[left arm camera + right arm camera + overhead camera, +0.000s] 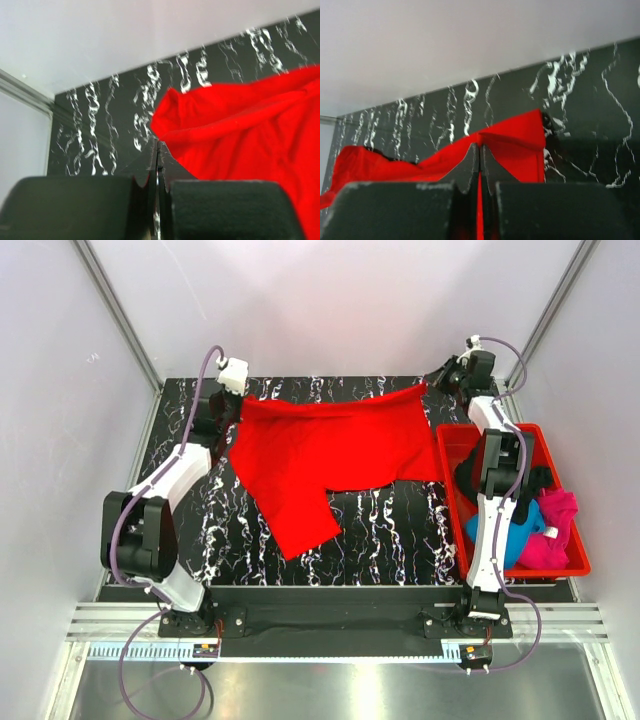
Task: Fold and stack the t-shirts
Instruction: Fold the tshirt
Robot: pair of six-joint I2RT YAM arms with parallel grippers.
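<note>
— How many shirts?
— Four. One red shirt [330, 455] is spread on the table [400, 530]. The black shirt [540, 480], blue shirt [515, 540] and pink shirt [558, 530] fill one bin [530, 571], right.
— Fingers?
— Left fingers [75, 210] and right fingers [395, 210] each pinch a far corner.

Lab: white panels [330, 300], aluminium rails [110, 622]

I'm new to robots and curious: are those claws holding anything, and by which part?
Yes. Both are shut on the red t-shirt. The left claw pinches the far left corner and the right claw pinches the far right corner.
</note>
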